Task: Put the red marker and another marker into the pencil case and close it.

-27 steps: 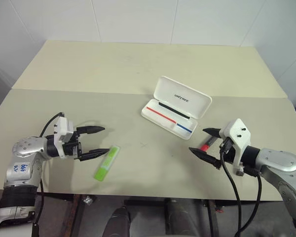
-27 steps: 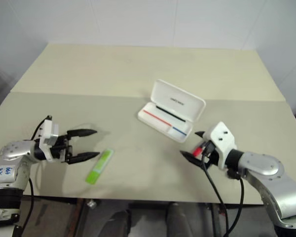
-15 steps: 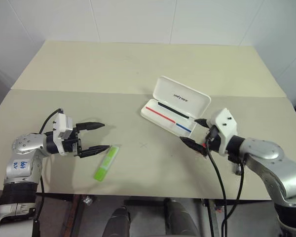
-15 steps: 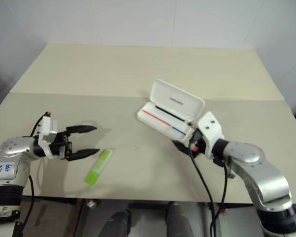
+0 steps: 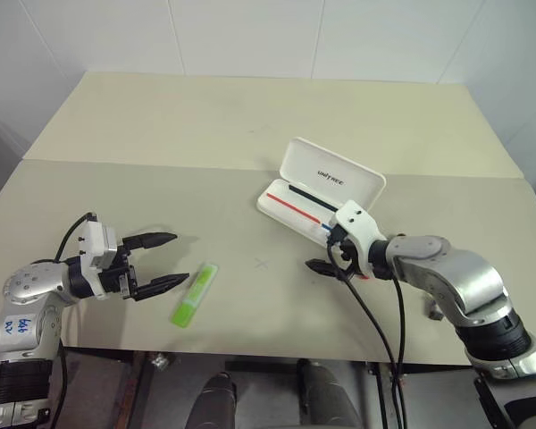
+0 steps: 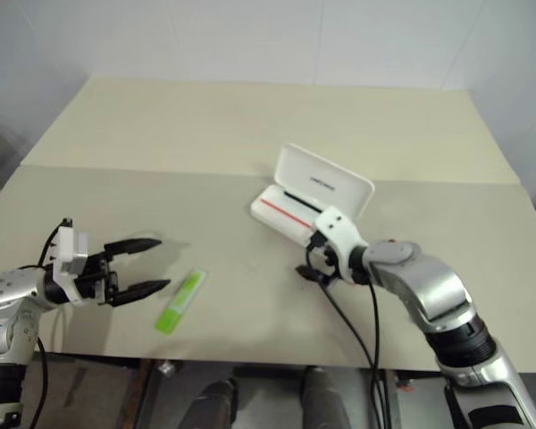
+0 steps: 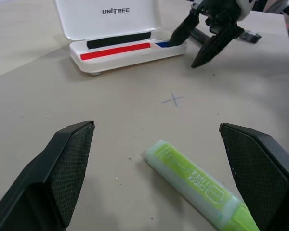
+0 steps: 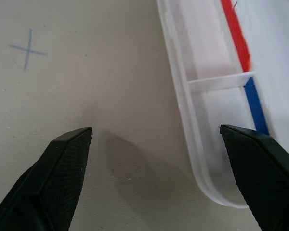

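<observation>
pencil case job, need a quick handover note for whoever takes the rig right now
Left hand: open, empty, fingers raised, to the left of the lime-green marker, which lies on the table.
Right hand: open, empty, at the near end of the pencil case.
Case: lid up, no marker inside.
Red marker: on the table, mostly hidden by the right arm.
Left to do: both markers in, lid shut.

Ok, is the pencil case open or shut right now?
Open. The pencil case has its white lid tilted up behind the tray, and the red and blue stripe inside shows. No marker lies in the part of the tray that shows.
</observation>
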### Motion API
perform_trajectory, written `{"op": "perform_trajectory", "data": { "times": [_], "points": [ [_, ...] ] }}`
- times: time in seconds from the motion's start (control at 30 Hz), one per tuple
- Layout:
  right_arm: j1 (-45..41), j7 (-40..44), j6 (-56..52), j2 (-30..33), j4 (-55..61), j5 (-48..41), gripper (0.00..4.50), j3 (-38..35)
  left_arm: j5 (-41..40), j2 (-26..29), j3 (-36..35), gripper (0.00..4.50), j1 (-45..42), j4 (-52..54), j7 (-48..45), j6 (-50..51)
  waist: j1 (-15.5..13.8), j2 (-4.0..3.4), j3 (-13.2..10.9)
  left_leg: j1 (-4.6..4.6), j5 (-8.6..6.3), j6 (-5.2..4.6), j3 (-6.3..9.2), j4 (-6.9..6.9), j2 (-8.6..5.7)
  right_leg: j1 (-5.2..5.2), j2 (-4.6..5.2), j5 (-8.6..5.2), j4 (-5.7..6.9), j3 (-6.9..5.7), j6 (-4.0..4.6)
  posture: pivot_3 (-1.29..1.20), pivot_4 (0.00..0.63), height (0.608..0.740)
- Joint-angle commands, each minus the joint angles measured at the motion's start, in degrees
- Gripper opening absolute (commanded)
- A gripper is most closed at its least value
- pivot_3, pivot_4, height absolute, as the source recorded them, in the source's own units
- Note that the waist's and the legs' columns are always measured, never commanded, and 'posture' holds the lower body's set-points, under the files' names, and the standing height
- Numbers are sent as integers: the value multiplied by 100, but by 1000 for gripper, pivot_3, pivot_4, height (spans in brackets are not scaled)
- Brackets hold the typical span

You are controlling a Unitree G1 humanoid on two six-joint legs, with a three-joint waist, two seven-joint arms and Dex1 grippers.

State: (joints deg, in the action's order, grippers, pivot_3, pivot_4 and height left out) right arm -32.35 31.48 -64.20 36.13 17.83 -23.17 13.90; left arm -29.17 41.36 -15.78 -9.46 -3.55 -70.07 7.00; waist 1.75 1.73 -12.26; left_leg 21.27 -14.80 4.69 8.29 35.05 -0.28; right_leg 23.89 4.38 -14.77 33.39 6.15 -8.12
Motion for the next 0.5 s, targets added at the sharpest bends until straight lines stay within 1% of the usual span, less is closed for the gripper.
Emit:
{"op": "perform_trajectory", "data": {
  "times": [0.03,0.07,0.17,0.2,0.23,0.3,0.33,0.4,0.5],
  "points": [
    [-165,76,-78,-31,-10,73,4500,113,-118,99,-216,4472,88,273,114,-4,3,0,0,0,0,0,0,-1,0,0,0,0,0,0,0,0,150,740],
    [-193,89,-108,-32,-31,92,4500,172,-119,108,-231,4472,124,296,123,-3,4,0,0,-1,0,0,0,-2,0,0,0,0,0,0,0,0,150,740],
    [-329,56,-314,-60,-185,160,3881,268,-152,104,-274,4500,191,389,185,24,36,0,0,-1,-1,1,-1,-3,1,1,0,-1,-1,0,0,0,150,740],
    [-345,78,-291,-58,-188,171,3582,272,-149,102,-271,4500,190,399,197,29,31,0,0,-1,-2,1,-1,-3,1,1,0,-1,-1,0,0,0,150,740],
    [-357,98,-280,-55,-176,175,3149,269,-140,102,-262,4500,177,393,201,31,29,0,1,-2,-2,1,-1,-3,1,1,-1,-1,-1,0,0,0,150,740],
    [-354,149,-155,-33,-137,203,2541,236,-122,100,-222,4500,102,361,196,43,26,0,1,-2,-2,1,-1,-2,1,0,-1,-1,0,0,0,0,150,740],
    [-351,155,-124,-33,-121,212,2140,220,-121,102,-213,4500,81,350,187,46,26,0,1,-2,-2,1,-1,-2,0,0,-1,-1,0,0,0,0,150,740],
    [-329,150,-51,-59,-78,206,1500,149,-108,112,-179,4500,23,308,159,52,26,0,0,-2,-2,1,-1,-2,0,0,-1,-1,-1,0,0,0,150,740],
    [-149,166,176,-72,113,169,430,18,-60,111,-67,4500,-162,184,97,51,22,0,0,-1,-2,1,-1,-4,1,1,-1,-1,-1,0,0,0,150,740]
  ]
}}
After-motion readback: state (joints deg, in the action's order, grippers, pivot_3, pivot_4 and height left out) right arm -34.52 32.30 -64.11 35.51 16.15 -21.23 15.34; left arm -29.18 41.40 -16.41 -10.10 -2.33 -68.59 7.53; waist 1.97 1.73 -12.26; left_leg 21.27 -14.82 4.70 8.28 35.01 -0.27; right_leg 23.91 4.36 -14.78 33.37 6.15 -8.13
